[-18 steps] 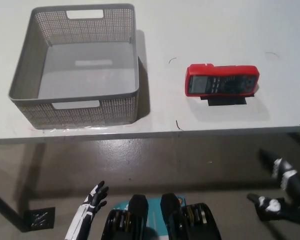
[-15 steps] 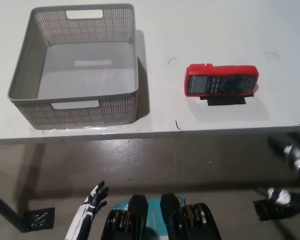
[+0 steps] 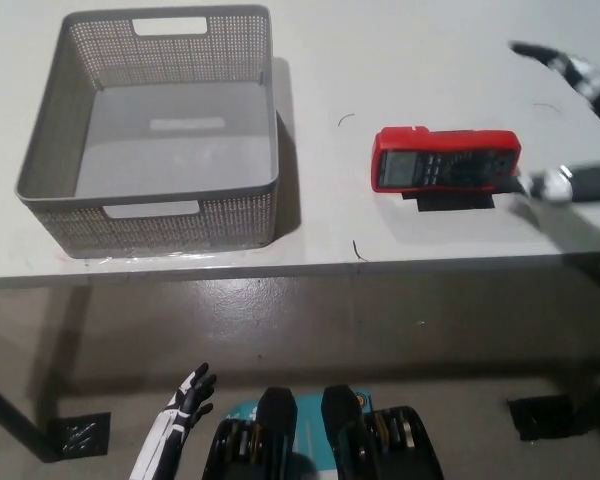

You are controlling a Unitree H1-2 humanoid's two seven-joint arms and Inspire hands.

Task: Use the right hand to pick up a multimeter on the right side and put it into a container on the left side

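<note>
The right robot hand (image 3: 580, 130) hovers spread beside the red multimeter (image 3: 446, 160) on the desk (image 3: 420, 60). Left robot hand (image 3: 180, 425) hangs low, fingers apart; the grey container (image 3: 50, 190) sits left.

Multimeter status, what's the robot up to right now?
Right robot hand open beside multimeter, not gripping. Multimeter flat on table. Left robot hand idle below table edge. Basket empty, path clear.

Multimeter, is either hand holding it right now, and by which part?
Nothing is held. The right hand is open beside the multimeter; the left hand rests low.
</note>
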